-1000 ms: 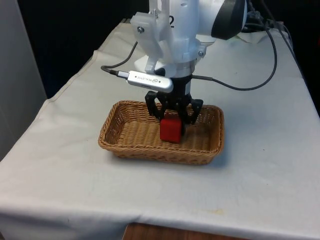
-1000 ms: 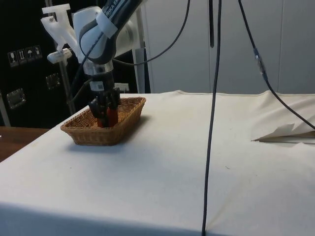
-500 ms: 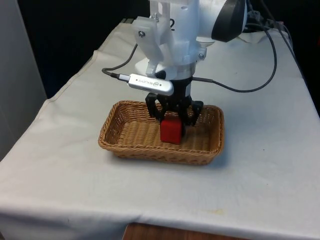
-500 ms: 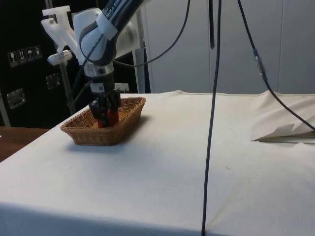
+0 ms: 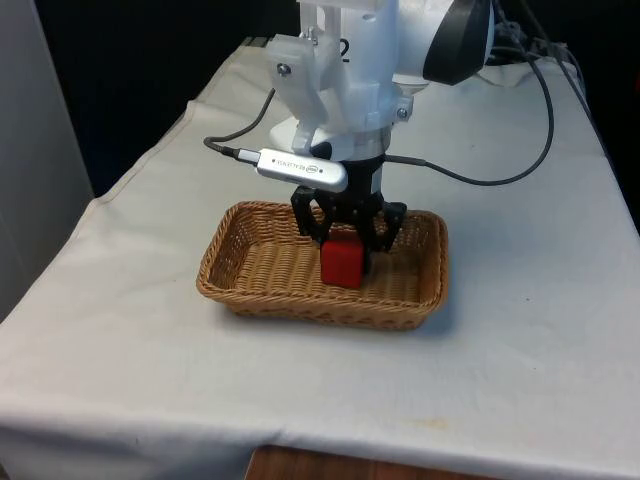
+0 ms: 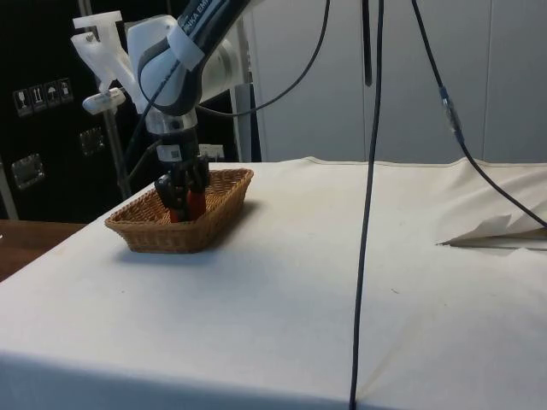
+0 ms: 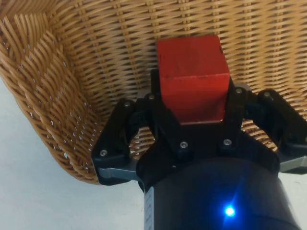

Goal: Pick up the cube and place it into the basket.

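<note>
- The white robot arm with its black two-finger gripper [image 5: 346, 243] is holding still in the shallow woven wicker basket [image 5: 250, 262]; compared with a second ago the wrist is sitting at about the same height in the front view, and its place over the basket is staying the same.
- The basket is resting on the white cloth-covered table [image 5: 520, 330], towards the near-left part of it in the front view, and is not shifting between pictures.
- The red wooden cube [image 5: 343, 262] is standing inside the basket, right of its middle in the front view and nearer its far wall, looking set down on the woven floor.
- In the wrist view the cube [image 7: 193, 76] is lying between the gripper's [image 7: 192, 112] fingers [image 7: 236, 108], which are flanking its sides; whether they are pressing it or have already let go, I cannot tell.
- Judging from this, the placing seems nearly complete: the cube is already in the basket, and what remains is a confirmed release and a clean withdrawal upward.
</note>
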